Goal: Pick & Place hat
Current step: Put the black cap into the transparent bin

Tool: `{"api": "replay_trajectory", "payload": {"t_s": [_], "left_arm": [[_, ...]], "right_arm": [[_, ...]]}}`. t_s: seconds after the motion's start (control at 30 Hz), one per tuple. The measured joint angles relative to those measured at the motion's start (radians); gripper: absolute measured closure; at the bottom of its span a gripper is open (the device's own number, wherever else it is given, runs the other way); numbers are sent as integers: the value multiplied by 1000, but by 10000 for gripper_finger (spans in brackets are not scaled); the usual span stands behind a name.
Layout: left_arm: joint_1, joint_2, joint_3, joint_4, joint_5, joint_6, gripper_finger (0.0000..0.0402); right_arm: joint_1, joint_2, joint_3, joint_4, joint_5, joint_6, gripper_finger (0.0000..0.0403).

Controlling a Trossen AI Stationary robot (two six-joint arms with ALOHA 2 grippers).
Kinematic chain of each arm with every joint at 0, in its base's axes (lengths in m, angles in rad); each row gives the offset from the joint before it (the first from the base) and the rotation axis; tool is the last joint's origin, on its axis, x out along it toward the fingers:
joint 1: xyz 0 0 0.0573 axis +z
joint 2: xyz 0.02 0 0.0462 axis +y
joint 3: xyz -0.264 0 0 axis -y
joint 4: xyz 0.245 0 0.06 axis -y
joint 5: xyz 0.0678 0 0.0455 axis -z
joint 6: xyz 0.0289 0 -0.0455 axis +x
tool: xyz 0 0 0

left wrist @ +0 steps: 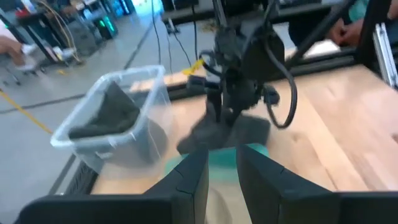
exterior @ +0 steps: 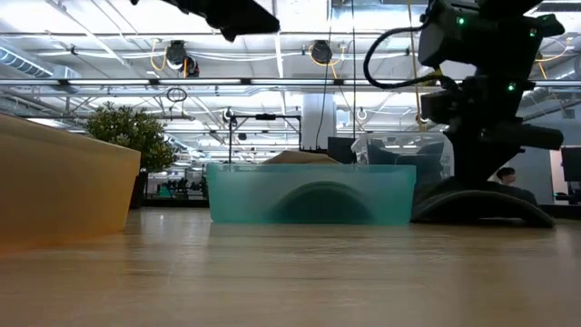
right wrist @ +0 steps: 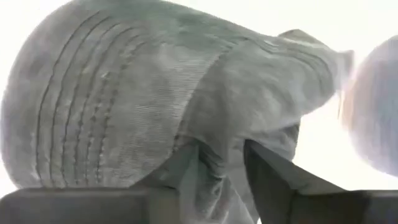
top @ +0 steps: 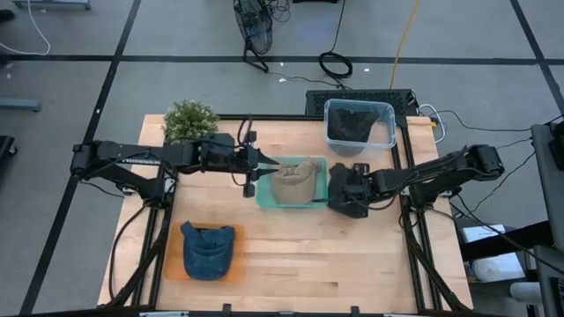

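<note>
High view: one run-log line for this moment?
tan hat in teal bin | left gripper at bin's left edge | right gripper on dark hat right of bin | blue hat on orange tray

Tan hat [exterior: 304, 157] mostly hidden behind teal bin [exterior: 313, 193] wall (low view)

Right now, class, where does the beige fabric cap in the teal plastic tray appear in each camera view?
High view: beige fabric cap at table centre, in the teal plastic tray.
Low view: only its crown shows above the tray's front wall.
Left wrist view: cannot tell; only the tray's rim shows clearly.
Right wrist view: not in it; a grey cap fills it.
Shared landmark: the teal tray.
</note>
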Motion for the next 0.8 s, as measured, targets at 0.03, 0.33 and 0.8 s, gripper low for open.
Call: {"api": "replay_trajectory", "payload": {"t_s": [0.03, 0.33, 0.8], "left_arm": [[0, 4, 3, 11, 0, -2, 309], [0, 9, 2, 13, -2, -2, 309], [0, 9, 2, 13, -2, 7, 309]], "right_arm": [[0, -9, 6, -20, 0, 43, 275], [-3, -114, 13, -88, -205, 318, 198], [-5, -128, -88, 37, -106, 331, 208]]}}
